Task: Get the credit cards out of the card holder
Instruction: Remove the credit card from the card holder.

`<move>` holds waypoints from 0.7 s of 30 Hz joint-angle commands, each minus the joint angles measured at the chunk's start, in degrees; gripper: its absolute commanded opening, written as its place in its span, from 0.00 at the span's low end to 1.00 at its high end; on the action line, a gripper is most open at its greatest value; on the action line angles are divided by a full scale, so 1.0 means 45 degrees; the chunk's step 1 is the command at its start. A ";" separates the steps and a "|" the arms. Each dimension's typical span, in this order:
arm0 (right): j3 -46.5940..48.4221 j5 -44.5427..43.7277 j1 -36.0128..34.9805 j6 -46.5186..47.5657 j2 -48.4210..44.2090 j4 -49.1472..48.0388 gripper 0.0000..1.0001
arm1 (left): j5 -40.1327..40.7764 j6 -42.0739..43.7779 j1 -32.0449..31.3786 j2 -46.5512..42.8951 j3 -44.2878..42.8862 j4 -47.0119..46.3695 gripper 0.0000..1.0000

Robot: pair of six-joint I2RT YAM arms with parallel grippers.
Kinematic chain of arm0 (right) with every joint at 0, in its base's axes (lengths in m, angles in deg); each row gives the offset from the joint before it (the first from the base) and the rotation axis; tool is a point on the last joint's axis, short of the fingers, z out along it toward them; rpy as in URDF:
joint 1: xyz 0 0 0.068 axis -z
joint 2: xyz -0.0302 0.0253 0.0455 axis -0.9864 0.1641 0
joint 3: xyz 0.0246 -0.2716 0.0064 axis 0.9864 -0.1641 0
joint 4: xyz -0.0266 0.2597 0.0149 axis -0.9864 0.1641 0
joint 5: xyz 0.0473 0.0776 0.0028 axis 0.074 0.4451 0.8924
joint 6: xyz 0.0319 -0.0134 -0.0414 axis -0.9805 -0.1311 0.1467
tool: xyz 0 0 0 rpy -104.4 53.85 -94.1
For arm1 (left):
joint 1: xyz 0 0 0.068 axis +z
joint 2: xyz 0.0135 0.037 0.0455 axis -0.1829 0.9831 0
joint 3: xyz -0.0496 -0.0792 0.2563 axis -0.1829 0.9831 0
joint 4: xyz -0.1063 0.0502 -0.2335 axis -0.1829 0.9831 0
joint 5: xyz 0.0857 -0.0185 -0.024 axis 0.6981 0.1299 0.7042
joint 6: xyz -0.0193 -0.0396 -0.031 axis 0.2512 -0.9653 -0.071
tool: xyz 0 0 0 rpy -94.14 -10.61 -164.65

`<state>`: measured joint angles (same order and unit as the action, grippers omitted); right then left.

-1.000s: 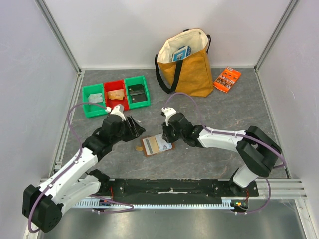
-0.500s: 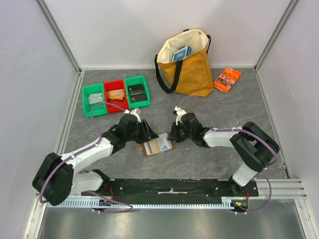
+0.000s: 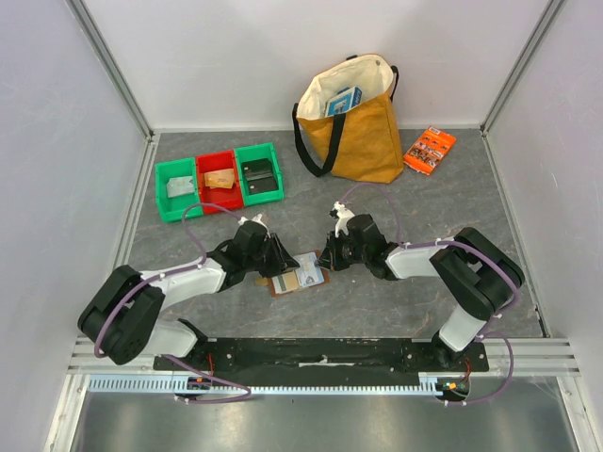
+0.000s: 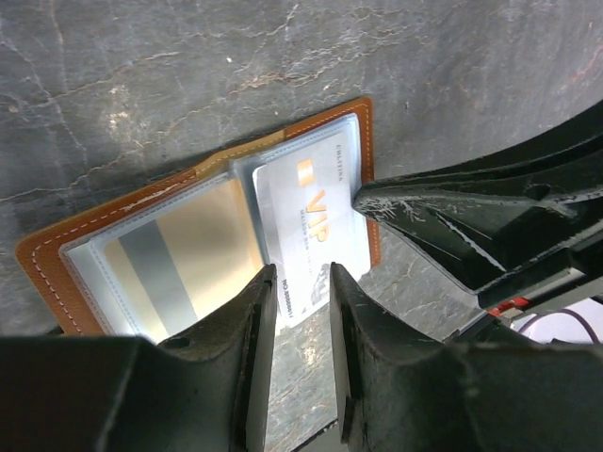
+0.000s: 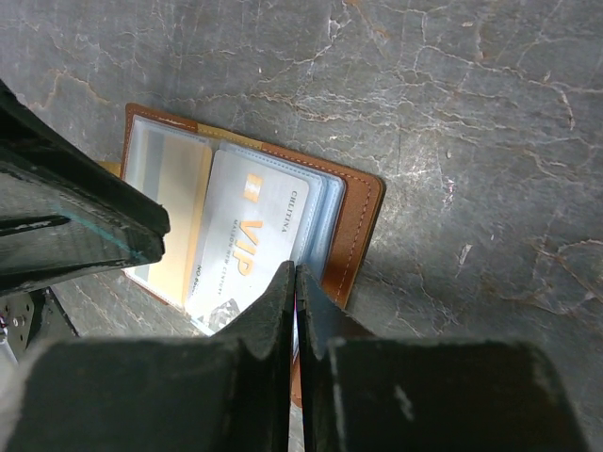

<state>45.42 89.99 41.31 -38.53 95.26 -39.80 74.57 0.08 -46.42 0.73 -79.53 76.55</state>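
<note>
Mia: Where is the small brown leather card holder [image 3: 300, 276]?

Tom: It lies open and flat on the dark grey, stone-look worktop [image 3: 415, 217], in the middle, between the two black arms.

Mia: What is in it?

Tom: A thin silver card [image 4: 306, 217] made of plastic, with VIP printed on it, sits in a see-through pocket on one half. A gold card [image 4: 184, 250] with a grey stripe sits in the pocket on the other half.

Mia: How is the left tool [image 4: 301, 273]?

Tom: It hangs low over one end of the silver card. Its two fingers are close, with a narrow gap, and the card's edge shows in that gap. Whether the fingers touch the card cannot be told.

Mia: And the right tool [image 5: 295, 273]?

Tom: It is closed tight, finger on finger. Its tip rests at the side edge of the silver card, by the holder's brown rim. Whether it pinches anything is too hard to see.

Mia: What else is there?

Tom: At the back left, three plastic boxes stand side by side: a green bin [image 3: 176, 188], a red bin [image 3: 219, 177] and a second green bin [image 3: 259, 172]. A yellow cloth bag [image 3: 353, 132] with black handles stands upright at the back. An orange printed packet [image 3: 430, 148] lies just right of it.
</note>
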 commanded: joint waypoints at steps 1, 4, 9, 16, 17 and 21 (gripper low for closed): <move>-0.0262 0.0123 0.0029 -0.0104 0.0341 0.0424 0.06 | -0.0073 -0.0488 -0.0093 0.0302 0.0172 -0.0808 0.35; -0.0282 0.0025 0.0010 -0.0163 0.0399 0.0639 0.06 | 0.0006 -0.0585 -0.0074 0.0381 0.0328 -0.0808 0.35; -0.0321 0.0044 0.0010 -0.0241 0.0497 0.0581 0.05 | 0.0025 -0.0702 -0.0074 0.0751 0.0485 -0.0886 0.37; -0.0380 0.0084 0.0030 -0.0300 0.0497 0.0503 0.05 | -0.0677 -0.0995 -0.0074 0.1494 0.0583 -0.1627 0.37; -0.0380 0.0103 0.0030 -0.0300 0.0516 0.0502 0.05 | -0.0755 -0.1053 -0.0074 0.1533 0.0621 -0.1725 0.37; -0.0399 0.0142 0.0049 -0.0280 0.0497 0.0463 0.04 | -0.0756 -0.1171 -0.0074 0.1455 0.0700 -0.1804 0.36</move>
<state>45.14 90.73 41.58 -40.21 95.85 -40.74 71.92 -3.29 -46.42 6.85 -77.52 69.49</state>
